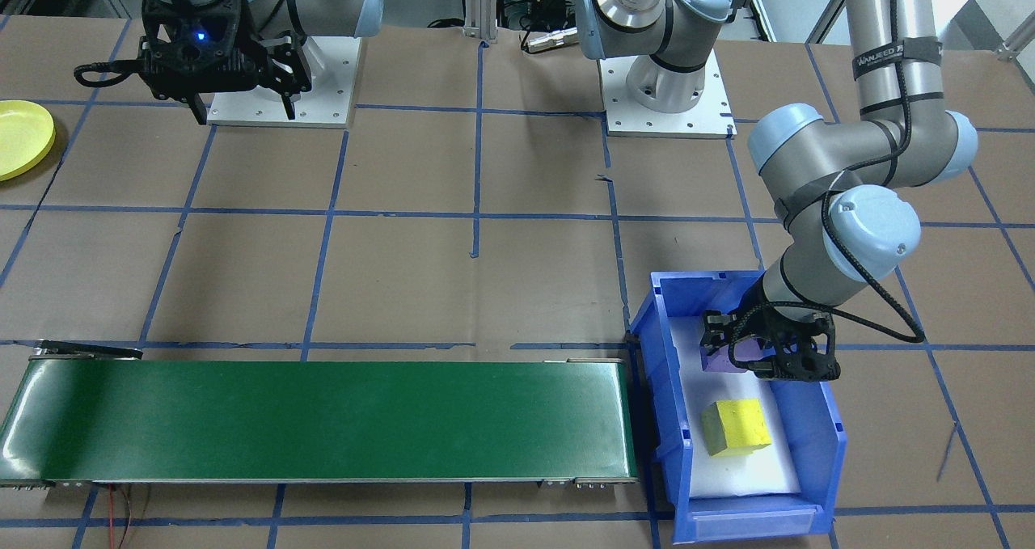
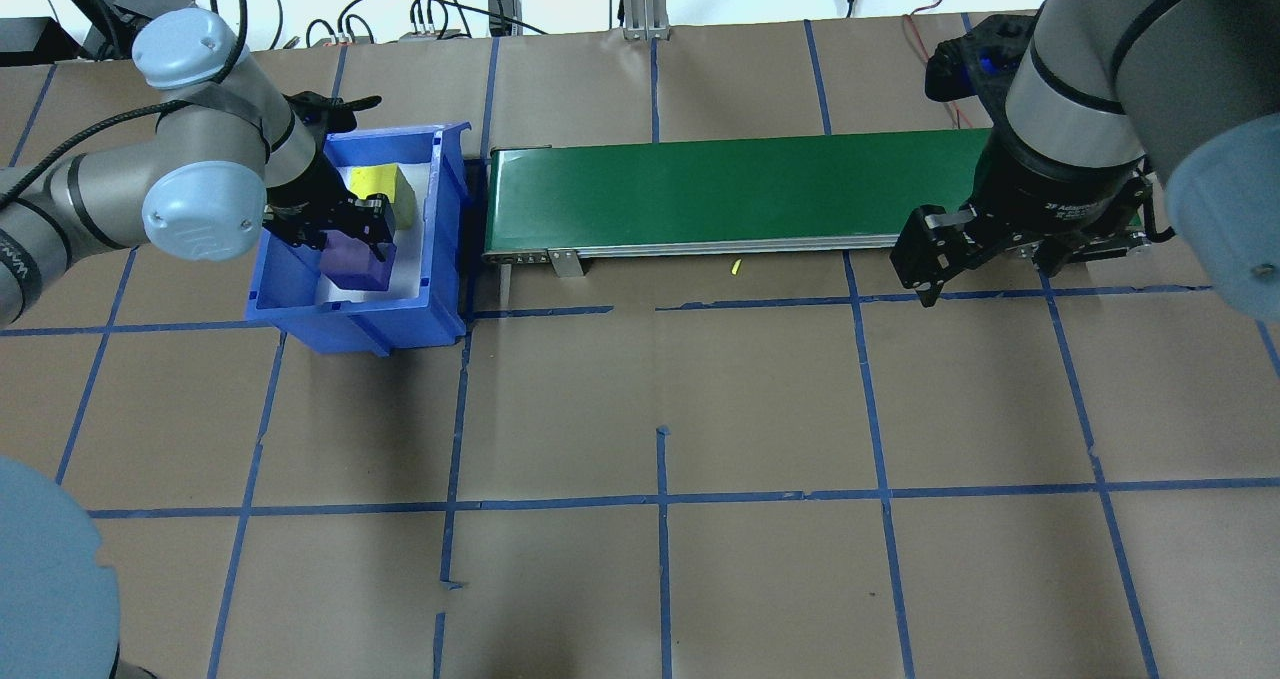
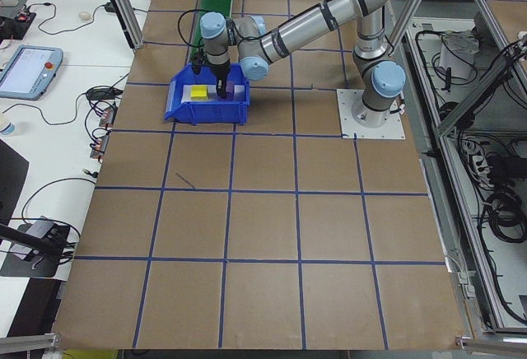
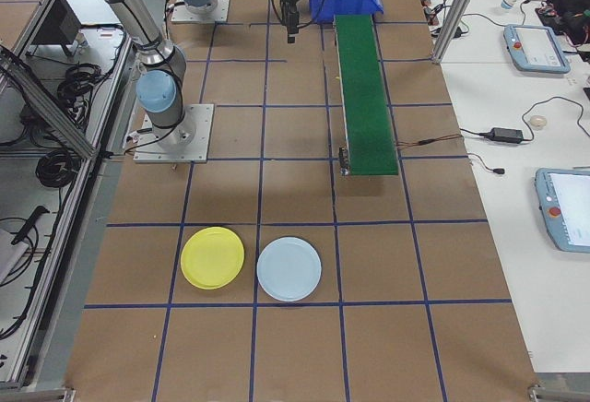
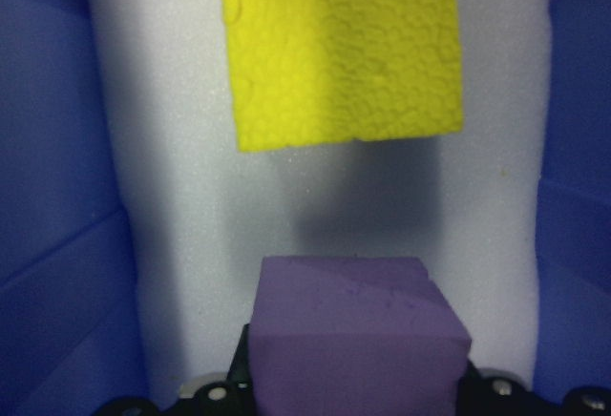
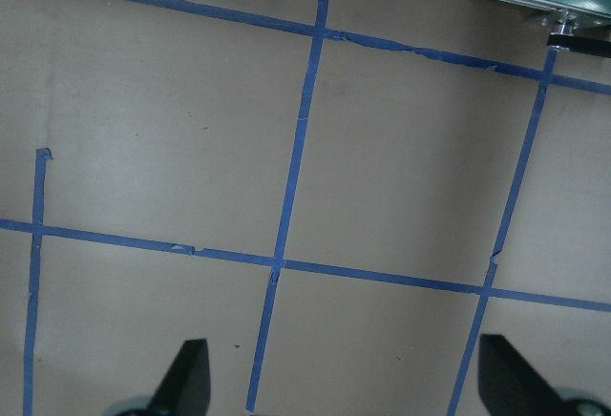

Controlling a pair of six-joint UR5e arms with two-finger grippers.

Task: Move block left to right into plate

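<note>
I'm seeing the surface (image 2: 700, 409) carrying a bin (image 2: 300, 304), a conveyor (image 2: 730, 194), a yellow plate (image 4: 213, 257) and a blue plate (image 4: 289, 268).

I see a work table (image 2: 760, 409) covered in brown paper and divided into squares by blue tape lines (image 2: 660, 499). Aluminium frame posts (image 3: 123, 5) stand along its edges. White side benches (image 4: 516, 199) carry teach pendants (image 4: 567, 208), cables and a power adapter (image 4: 505, 134). Lighting is even, with soft shadows.
</note>
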